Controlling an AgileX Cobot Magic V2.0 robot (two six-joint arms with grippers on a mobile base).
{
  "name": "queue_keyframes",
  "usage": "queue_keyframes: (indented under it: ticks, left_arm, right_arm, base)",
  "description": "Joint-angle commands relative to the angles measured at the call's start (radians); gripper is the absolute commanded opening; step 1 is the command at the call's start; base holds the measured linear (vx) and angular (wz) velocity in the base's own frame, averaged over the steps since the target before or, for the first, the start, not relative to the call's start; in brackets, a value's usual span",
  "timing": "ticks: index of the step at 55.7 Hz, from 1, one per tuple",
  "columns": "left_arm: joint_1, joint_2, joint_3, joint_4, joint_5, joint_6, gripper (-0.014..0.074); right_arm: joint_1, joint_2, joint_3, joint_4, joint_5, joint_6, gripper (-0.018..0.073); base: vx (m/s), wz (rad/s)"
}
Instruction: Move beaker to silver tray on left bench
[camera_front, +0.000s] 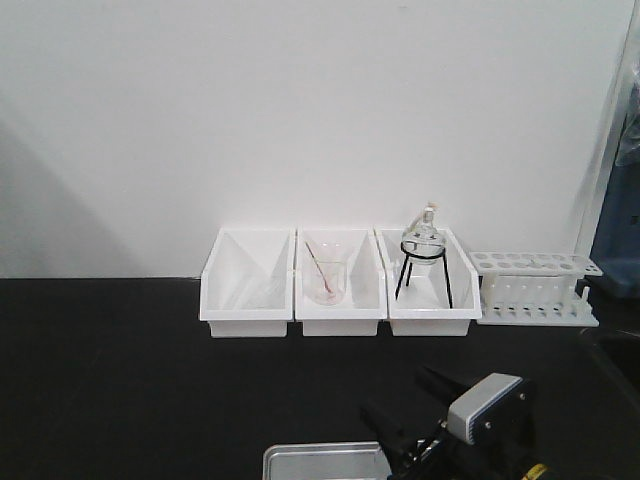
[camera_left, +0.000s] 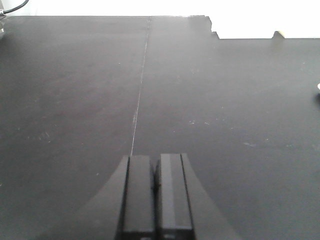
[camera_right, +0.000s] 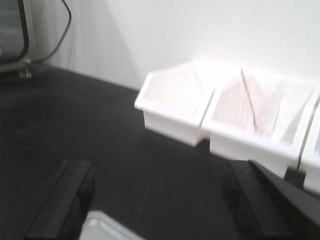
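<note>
Right hand (camera_right: 160, 200) spread wide over silver tray (camera_front: 322, 461); left hand (camera_left: 155, 192) pressed together; no legible writing anywhere.

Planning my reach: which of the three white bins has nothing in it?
The leftmost white bin looks empty. The middle bin holds a beaker with a red rod; the right bin holds the flask on its stand.

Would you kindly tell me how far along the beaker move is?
Done: nothing visible; the tray shows only a bare strip, and the beaker is out of view. In hand: nothing; the left gripper is shut and empty, and the right gripper is open over the bench. Left: seemingly the whole pick and place.
</note>
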Motion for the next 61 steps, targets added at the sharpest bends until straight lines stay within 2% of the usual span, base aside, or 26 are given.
queue_keyframes:
  ticks: [1,7,12,17,23,28,38,61]
  left_arm:
    - [-0.005,-0.016,0.028,-0.007,-0.077,-0.006,0.0001]
    - [-0.005,-0.016,0.028,-0.007,-0.077,-0.006,0.0001]
    - [-0.005,-0.016,0.028,-0.007,-0.077,-0.006,0.0001]
    - [-0.005,-0.016,0.028,-0.007,-0.077,-0.006,0.0001]
    - [-0.005,-0.016,0.028,-0.007,-0.077,-0.006,0.0001]
    - [-0.005,-0.016,0.028,-0.007,-0.077,-0.006,0.0001]
    - [-0.005,-0.016,0.028,-0.007,-0.077,-0.006,0.0001]
    - [-0.005,-0.016,0.028,-0.007,-0.077,-0.006,0.0001]
  right_arm:
    - [-0.003,-0.129,-0.017,0.004,-0.059,0.024,0.0464]
    - [-0.003,-0.276,-0.017,-0.004,0.119,0.137,0.0217]
    - [-0.003,-0.437,-0.017,-0.009,0.360,0.273,-0.0018]
    - [-0.003,-0.615,-0.017,-0.020,0.627,0.365,-0.0013]
    - [-0.003,-0.778,-0.017,-0.057,0.905,0.375,-0.0011]
    - [-0.003,-0.865,-0.017,-0.060,1.051,0.371,-0.0011]
    - [-0.003,-0.976,-0.017,-0.056,1.174,0.368,-0.0011]
    - [-0.001,-1.014,-0.017,-0.048,1.200,0.369,-0.0011]
  base:
    - [0.00,0.00]
    - [0.00,0.00]
    - [0.00,0.00]
    - [0.00,0.00]
    - [0.00,0.00]
    - [0.00,0.00]
    - [0.00,0.00]
    - [0.00,0.00]
